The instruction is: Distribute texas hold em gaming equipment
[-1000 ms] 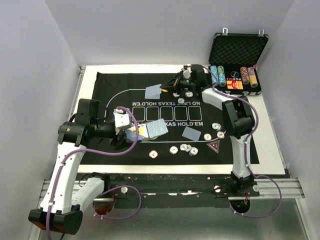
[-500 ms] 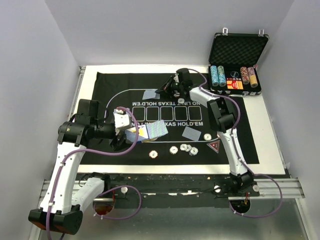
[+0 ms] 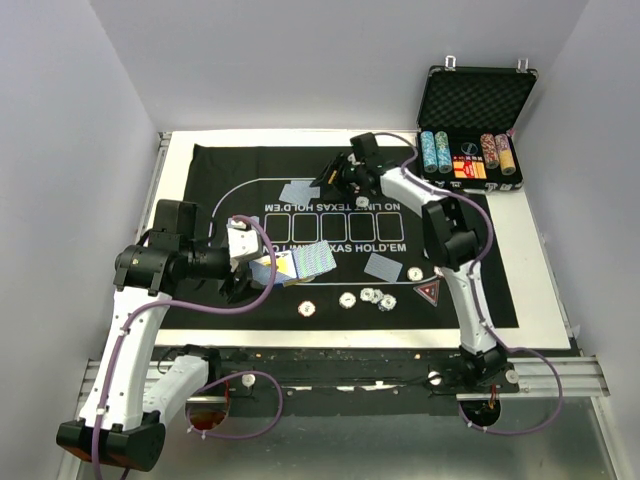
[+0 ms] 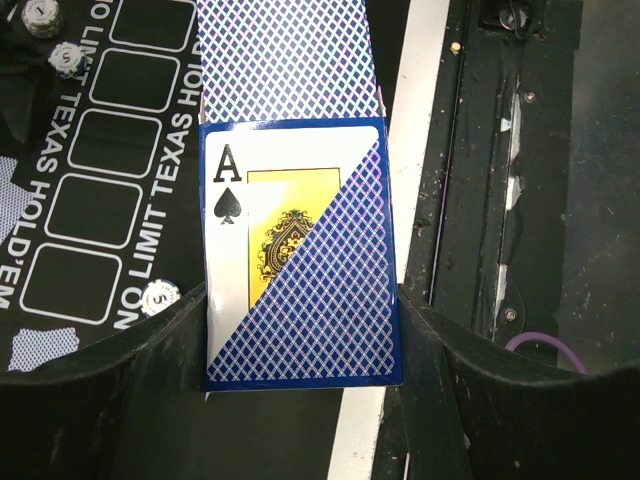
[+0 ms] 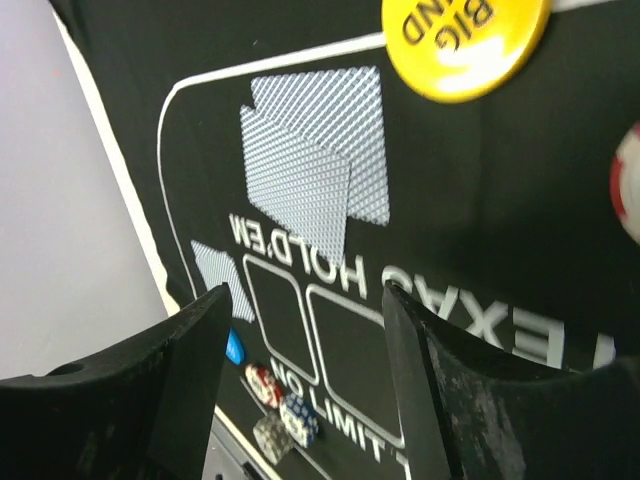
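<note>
Card pack point(image 4: 300, 290), ace-of-spades face showing, is sitting pinched in the left gripper point(image 4: 300, 310) over the mat point(image 3: 220, 170), near its near edge. One blue-backed card point(image 4: 285, 60) is poking out ahead. The right gripper point(image 5: 305, 300), arm stretched far, is hovering with fingers spread over two overlapping cards point(image 5: 315, 165) beside the yellow button point(image 5: 465, 40). The mat's edge is lying near them; the case point(image 3: 470, 100) is standing well apart.

Counted four chip stacks point(image 3: 442, 152) in the one case point(image 3: 476, 100), one red triangle marker point(image 3: 428, 292), one yellow button point(image 5: 465, 40), and loose cards in three spots.
</note>
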Motion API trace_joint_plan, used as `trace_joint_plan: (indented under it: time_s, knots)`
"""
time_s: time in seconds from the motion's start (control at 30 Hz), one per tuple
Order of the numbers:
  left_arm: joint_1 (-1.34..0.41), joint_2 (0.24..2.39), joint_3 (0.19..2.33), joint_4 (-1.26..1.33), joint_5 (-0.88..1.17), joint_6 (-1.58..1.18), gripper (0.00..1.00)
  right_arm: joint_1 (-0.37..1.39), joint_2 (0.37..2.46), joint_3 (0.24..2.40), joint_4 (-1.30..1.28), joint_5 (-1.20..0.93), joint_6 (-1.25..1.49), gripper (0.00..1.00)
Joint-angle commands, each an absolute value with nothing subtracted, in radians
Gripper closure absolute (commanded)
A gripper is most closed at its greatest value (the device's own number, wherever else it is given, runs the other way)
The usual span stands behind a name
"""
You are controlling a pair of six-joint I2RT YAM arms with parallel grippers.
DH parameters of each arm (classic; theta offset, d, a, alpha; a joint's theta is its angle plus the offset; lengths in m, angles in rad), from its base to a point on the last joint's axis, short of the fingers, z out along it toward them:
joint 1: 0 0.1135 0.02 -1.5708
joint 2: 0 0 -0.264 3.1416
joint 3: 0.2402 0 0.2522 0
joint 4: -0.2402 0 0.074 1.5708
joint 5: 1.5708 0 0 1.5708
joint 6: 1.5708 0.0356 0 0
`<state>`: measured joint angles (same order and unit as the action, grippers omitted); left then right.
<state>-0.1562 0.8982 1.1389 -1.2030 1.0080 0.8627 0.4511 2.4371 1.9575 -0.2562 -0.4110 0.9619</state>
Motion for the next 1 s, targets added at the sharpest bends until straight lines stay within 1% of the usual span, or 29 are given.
trace_joint_plan:
  time_s: [0.0,0.23,0.37,0.47,0.6,0.77,0.97]
  knots:
    - [-0.153,0.879,1.172,-1.193,1.069,0.864,0.81,0.445,2.223,1.875,-0.318,-0.383,0.876,0.28]
    - [-0.152,0.876,1.166,-1.195,1.065,0.865,0.81,0.445,1.846,1.608,-0.235,-0.483,0.873,0.16]
    - [-0.153,0.870,1.164,-1.197,1.063,0.867,0.81,0.445,1.623,1.407,-0.164,-0.566,0.905,0.00]
    - [-0.152,0.874,1.164,-1.198,1.060,0.870,0.81,0.454,1.516,1.298,-0.163,-0.626,0.904,0.00]
    - [-0.152,0.876,1.167,-1.204,1.058,0.873,0.81,0.514,1.407,1.224,-0.210,-0.611,0.871,0.00]
    - [-0.152,0.877,1.170,-1.198,1.058,0.867,0.80,0.635,1.347,1.193,-0.290,-0.540,0.839,0.00]
    - [-0.152,0.879,1.172,-1.198,1.057,0.864,0.81,0.719,1.304,1.135,-0.264,-0.515,0.873,0.00]
